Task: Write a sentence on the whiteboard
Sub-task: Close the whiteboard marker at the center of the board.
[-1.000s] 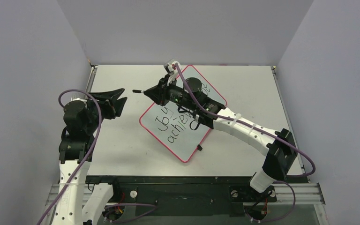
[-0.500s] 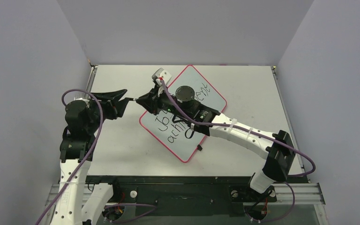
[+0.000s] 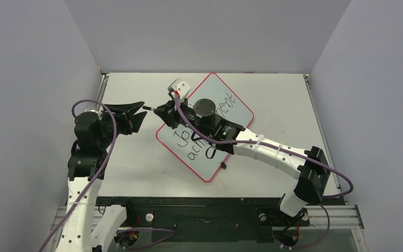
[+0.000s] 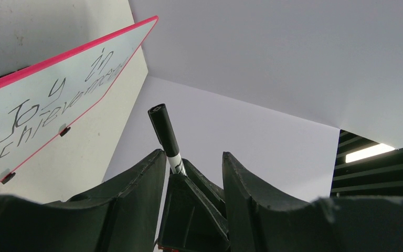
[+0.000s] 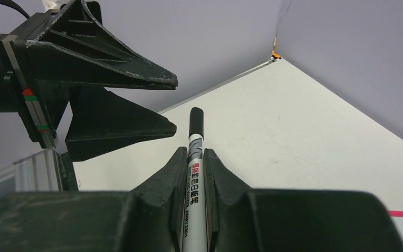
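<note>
The whiteboard point(image 3: 204, 163) lies slanted on the table, red-rimmed, partly under my right arm. The sentence point(image 4: 52, 102) reads "Joy in achievement" in black; from above the arm hides its middle. My right gripper point(image 3: 163, 112) is shut on a black-and-white marker point(image 5: 195, 157), whose black end point(image 3: 147, 107) points left. My left gripper point(image 3: 139, 111) hovers off the board's left corner, open, with nothing held. The marker's black end point(image 4: 162, 126) sits at the mouth of the left fingers point(image 4: 136, 194), touching neither. In the right wrist view my right gripper point(image 5: 195, 153) faces the left gripper point(image 5: 175, 104).
Pale walls close in the white table point(image 3: 131, 168) at the left, back and right. A small black clip point(image 3: 223, 166) sits on the board's near edge. A metal rail point(image 3: 215, 212) with both arm bases runs along the near side.
My right arm has moved slightly left with the marker, bringing its black end the last short way up to the left gripper's mouth. The left gripper has hardly moved.
</note>
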Motion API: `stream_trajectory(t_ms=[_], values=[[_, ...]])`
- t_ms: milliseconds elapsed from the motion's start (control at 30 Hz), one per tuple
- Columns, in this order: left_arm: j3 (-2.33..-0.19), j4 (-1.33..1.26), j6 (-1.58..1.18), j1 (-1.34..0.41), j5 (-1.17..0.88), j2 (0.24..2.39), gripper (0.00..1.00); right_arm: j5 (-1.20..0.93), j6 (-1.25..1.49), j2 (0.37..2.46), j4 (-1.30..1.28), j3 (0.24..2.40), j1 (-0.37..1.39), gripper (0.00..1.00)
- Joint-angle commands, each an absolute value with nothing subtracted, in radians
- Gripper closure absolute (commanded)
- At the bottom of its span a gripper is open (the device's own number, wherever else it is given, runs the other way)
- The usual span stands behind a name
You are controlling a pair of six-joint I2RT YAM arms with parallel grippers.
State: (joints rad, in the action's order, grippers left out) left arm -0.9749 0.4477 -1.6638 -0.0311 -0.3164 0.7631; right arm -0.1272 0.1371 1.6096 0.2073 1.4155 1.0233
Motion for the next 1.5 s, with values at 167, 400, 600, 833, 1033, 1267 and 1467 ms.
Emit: stream_trajectory(t_ms=[167, 400, 600, 833, 1033, 1267, 1467], values=[[-0.968, 0.418, -1.66, -0.042, -0.348, 0.777, 0.59, -0.123, 0.088, 1.56, 0.257, 1.445, 1.058, 1.0], [-0.965, 0.411, -1.659, -0.052, -0.354, 0.783, 0.64, -0.136, 0.081, 1.573, 0.271, 1.447, 1.071, 1.0], [-0.951, 0.387, -1.666, -0.061, -0.362, 0.787, 0.79, -0.158, 0.081, 1.588, 0.277, 1.447, 1.089, 1.0], [-0.951, 0.37, -1.664, -0.072, -0.365, 0.789, 0.83, -0.179, 0.089, 1.62, 0.297, 1.45, 1.1, 1.0], [-0.933, 0.366, -1.662, -0.075, -0.365, 0.791, 0.83, -0.189, 0.073, 1.622, 0.306, 1.449, 1.108, 1.0], [-0.914, 0.35, -1.667, -0.075, -0.361, 0.792, 1.0, -0.193, 0.057, 1.613, 0.293, 1.427, 1.114, 1.0], [-0.878, 0.329, -1.679, -0.072, -0.343, 0.789, 1.0, -0.132, 0.06, 1.573, 0.192, 1.428, 1.117, 0.72]])
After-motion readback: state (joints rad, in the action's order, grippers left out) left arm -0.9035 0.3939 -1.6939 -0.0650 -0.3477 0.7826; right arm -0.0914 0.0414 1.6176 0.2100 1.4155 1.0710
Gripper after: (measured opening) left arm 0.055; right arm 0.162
